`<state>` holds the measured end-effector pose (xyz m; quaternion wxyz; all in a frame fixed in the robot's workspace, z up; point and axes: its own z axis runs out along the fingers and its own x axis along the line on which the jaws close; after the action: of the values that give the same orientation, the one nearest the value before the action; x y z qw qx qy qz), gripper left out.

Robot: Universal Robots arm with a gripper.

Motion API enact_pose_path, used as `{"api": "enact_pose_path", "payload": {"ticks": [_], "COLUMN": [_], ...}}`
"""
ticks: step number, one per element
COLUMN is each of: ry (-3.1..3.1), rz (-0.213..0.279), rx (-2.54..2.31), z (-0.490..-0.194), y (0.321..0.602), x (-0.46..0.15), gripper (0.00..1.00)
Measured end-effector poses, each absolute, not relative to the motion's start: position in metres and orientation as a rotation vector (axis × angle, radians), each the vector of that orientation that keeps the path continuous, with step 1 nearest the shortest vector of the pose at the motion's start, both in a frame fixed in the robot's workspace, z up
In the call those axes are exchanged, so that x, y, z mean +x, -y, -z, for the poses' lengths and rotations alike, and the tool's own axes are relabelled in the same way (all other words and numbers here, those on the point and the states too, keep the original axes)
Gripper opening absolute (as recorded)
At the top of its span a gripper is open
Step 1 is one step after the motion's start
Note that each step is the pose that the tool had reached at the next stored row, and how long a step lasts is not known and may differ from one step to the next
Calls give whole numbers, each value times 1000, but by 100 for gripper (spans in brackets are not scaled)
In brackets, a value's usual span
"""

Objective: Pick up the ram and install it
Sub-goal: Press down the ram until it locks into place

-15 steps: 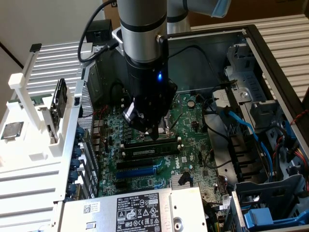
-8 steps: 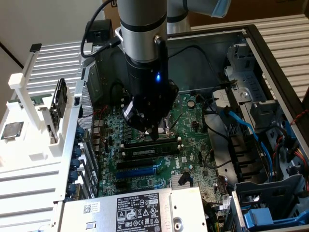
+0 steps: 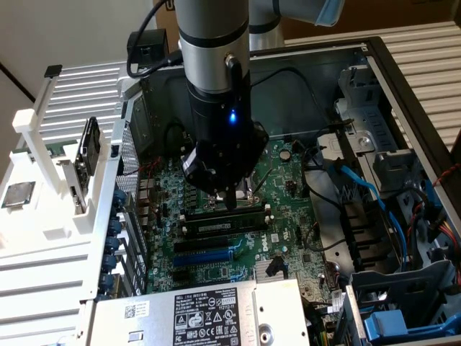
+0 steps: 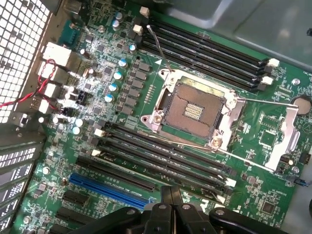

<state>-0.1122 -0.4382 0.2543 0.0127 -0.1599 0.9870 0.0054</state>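
Observation:
My gripper (image 3: 229, 200) hangs low over the motherboard (image 3: 288, 184) inside the open computer case. Its dark fingers (image 4: 170, 207) are pressed together with nothing between them. Just in front of the fingertips, a long dark stick with a pale sticker, the ram (image 3: 223, 225), stands on edge among the black slots with white end clips (image 3: 267, 210). The fingertips are close above this group of slots; I cannot tell whether they touch the ram. In the wrist view the black slots (image 4: 165, 156) run beside the open CPU socket (image 4: 195, 109), and I cannot pick the ram out among them.
A blue slot (image 3: 209, 254) lies in front of the ram slots. The power supply (image 3: 202, 313) sits at the case front, with a drive cage and blue cables (image 3: 374, 194) on the exterior view's right. A white rack with a chip (image 3: 18, 194) stands outside on the left.

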Motion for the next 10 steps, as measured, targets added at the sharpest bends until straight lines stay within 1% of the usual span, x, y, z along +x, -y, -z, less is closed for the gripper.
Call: {"api": "enact_pose_path", "payload": {"ticks": [10], "ry": [-3100], "rz": [-15], "rx": [-311], "z": [-254], "y": [438], "x": [-112], "gripper": [11]}}
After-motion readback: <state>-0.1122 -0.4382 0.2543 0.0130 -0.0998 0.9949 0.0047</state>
